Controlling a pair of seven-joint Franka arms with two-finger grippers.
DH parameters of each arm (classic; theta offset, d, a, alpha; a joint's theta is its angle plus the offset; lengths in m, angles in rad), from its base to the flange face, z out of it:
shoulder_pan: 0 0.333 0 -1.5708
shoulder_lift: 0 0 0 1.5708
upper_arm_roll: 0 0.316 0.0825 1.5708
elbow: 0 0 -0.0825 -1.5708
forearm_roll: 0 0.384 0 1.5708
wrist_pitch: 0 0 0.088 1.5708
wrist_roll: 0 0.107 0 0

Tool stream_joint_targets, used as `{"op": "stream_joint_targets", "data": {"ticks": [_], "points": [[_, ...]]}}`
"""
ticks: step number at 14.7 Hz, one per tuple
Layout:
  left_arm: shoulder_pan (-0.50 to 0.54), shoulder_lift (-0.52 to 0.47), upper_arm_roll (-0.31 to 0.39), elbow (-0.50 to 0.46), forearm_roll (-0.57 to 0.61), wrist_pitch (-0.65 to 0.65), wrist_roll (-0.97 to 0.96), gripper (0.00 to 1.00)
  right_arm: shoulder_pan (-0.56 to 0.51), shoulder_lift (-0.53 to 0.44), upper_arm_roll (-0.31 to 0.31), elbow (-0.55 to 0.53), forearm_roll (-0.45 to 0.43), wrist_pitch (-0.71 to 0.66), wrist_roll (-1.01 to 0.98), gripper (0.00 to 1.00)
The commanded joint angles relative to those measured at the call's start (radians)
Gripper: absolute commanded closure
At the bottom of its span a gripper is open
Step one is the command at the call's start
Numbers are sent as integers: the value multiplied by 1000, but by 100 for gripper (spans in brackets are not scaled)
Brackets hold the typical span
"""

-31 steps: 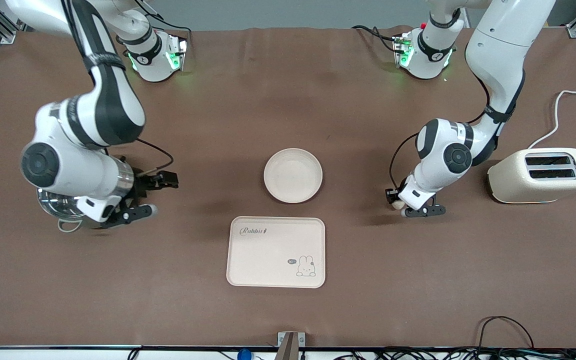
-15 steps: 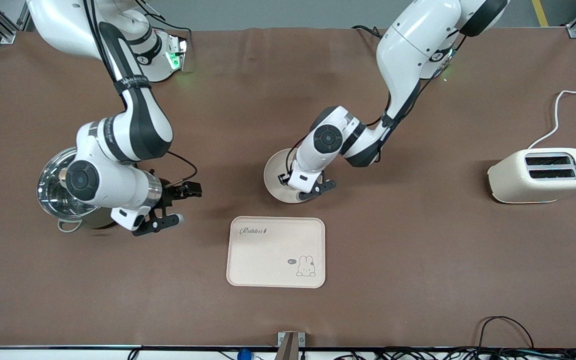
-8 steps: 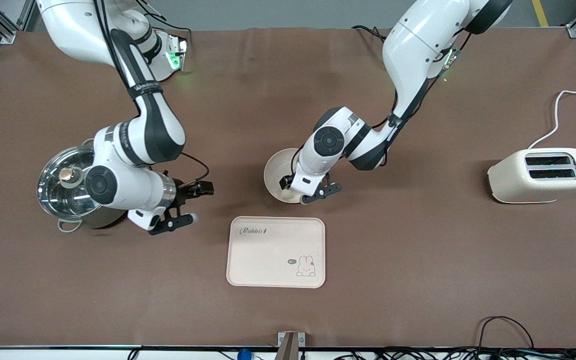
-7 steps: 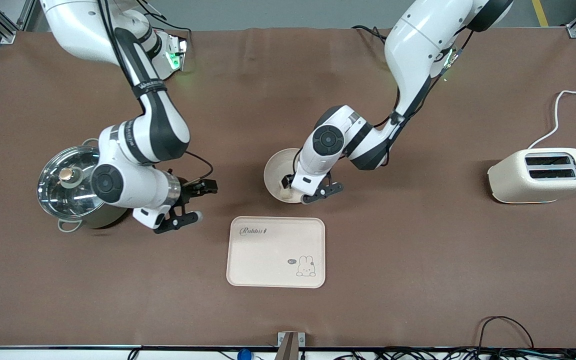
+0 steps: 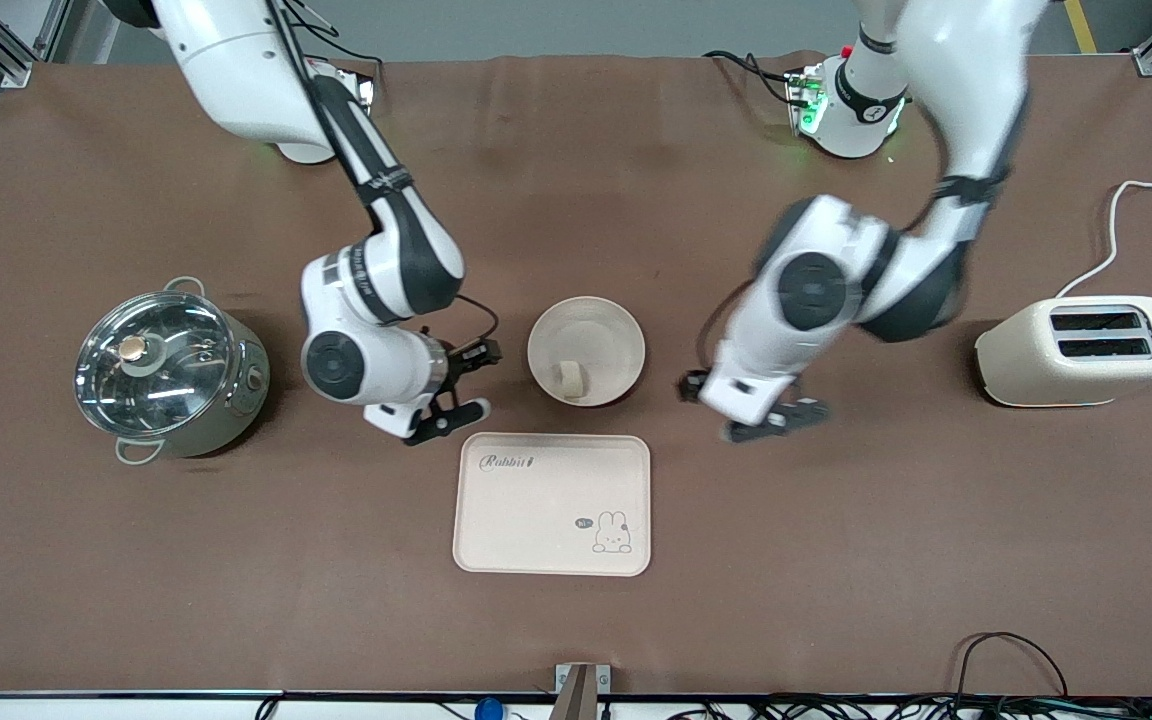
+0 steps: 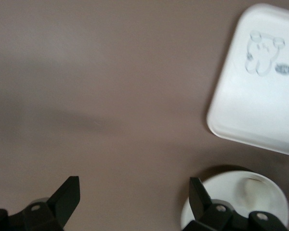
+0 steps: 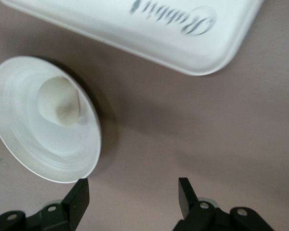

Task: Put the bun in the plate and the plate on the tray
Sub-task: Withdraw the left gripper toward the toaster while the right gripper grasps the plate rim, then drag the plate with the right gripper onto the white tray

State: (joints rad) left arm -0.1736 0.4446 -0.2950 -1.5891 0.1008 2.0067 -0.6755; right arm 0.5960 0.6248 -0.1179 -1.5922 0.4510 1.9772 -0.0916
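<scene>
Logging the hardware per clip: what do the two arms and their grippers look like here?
Both arms have glossy white shells with black joint bands and round black joint caps. A thin black cable loops at each wrist. The left gripper and right gripper have black fingers.

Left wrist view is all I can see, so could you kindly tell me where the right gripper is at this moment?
Observer: The right gripper is beside the plate, toward the right arm's end of the table, open and empty.
Operator: Thank you. My view cuts the plate off; is the bun fully inside it?
Observer: Yes, the bun lies wholly inside the plate, close to the rim nearest the tray.
Operator: And what is my own gripper over?
Observer: The left gripper, open, is over the table between the plate and a toaster.
</scene>
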Motion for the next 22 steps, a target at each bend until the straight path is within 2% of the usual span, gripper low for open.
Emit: {"op": "stream_joint_targets", "data": {"ticks": [1, 3, 5, 8, 11, 12, 13, 15, 16, 18, 19, 22], "points": [[113, -104, -13, -9, 4, -72, 175, 0, 47, 15, -8, -18, 28, 40, 0, 26], [179, -147, -13, 27, 2, -150, 249, 0, 67, 27, -8, -23, 84, 57, 0, 28], [232, -184, -15, 75, -1, -225, 344, 0, 76, 53, -8, -29, 103, 103, 0, 30], [308, -265, -15, 83, -47, -296, 486, 0, 97, 70, -8, -37, 152, 140, 0, 36], [356, -328, -4, 78, -84, -325, 606, 0, 108, 92, -8, -37, 156, 167, 0, 38], [349, -355, 6, 75, -85, -362, 613, 0, 111, 95, -8, -37, 175, 173, 0, 41], [309, -380, 75, 77, -84, -403, 614, 0, 113, 98, -8, -37, 190, 175, 0, 43], [156, -429, 239, 63, -82, -427, 613, 0, 114, 105, -8, -37, 196, 184, 0, 47], [116, -454, 278, 37, -82, -427, 613, 0, 117, 110, -8, -37, 196, 190, 0, 52], [76, -484, 299, -11, -84, -414, 605, 0, 117, 116, -8, -35, 196, 199, 0, 58], [74, -481, 298, -6, -81, -414, 605, 0, 117, 119, -8, -35, 196, 201, 0, 59], [79, -452, 293, 41, -84, -417, 599, 0, 116, 121, -8, -35, 196, 209, 0, 72]]}}
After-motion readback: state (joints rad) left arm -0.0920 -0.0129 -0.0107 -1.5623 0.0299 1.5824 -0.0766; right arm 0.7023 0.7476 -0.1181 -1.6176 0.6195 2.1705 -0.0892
